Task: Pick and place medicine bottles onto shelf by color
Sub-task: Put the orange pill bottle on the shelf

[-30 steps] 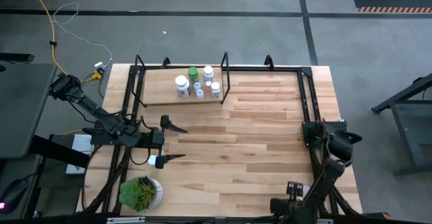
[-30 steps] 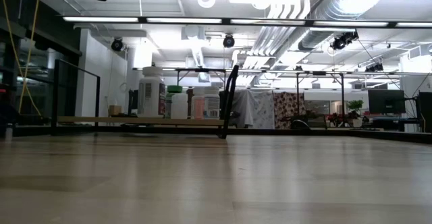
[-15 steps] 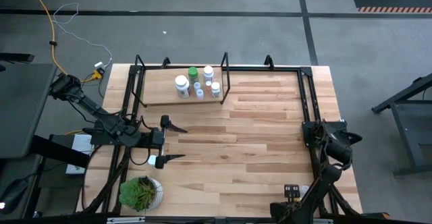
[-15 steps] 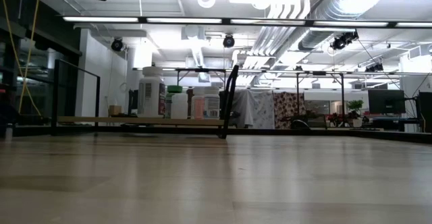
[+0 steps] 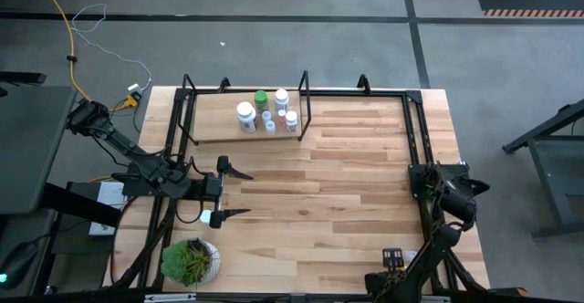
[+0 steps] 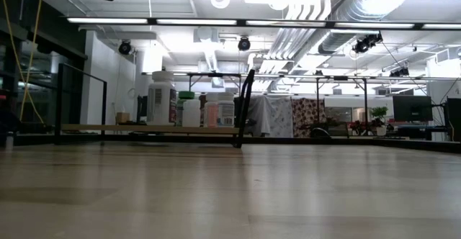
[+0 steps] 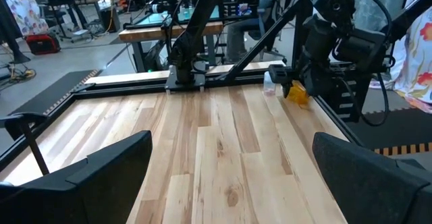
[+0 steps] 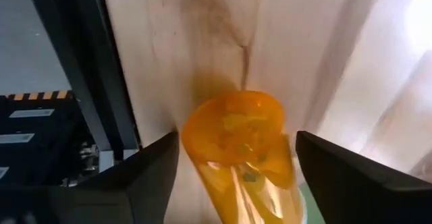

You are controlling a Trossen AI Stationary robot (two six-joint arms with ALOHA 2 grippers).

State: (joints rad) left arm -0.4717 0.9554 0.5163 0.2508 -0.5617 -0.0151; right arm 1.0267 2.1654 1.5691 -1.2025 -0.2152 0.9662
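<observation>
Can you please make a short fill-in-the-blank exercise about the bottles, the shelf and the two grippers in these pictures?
1. The bottle between the fingers of the right gripper is ____ in colour.
2. The one coloured bottle standing on the shelf is ____.
3. The left gripper hangs open over bare table and holds ____.
4. The potted plant stands at the table's near ____ corner in the high view.

Missing words: orange; green; nothing; left

The right arm has shifted a touch at the table's right edge; its elbow block near the front edge sits slightly further left than a second ago; the right gripper (image 8: 233, 163) now straddles the orange bottle (image 8: 237, 150), fingers not yet clamped.
</observation>
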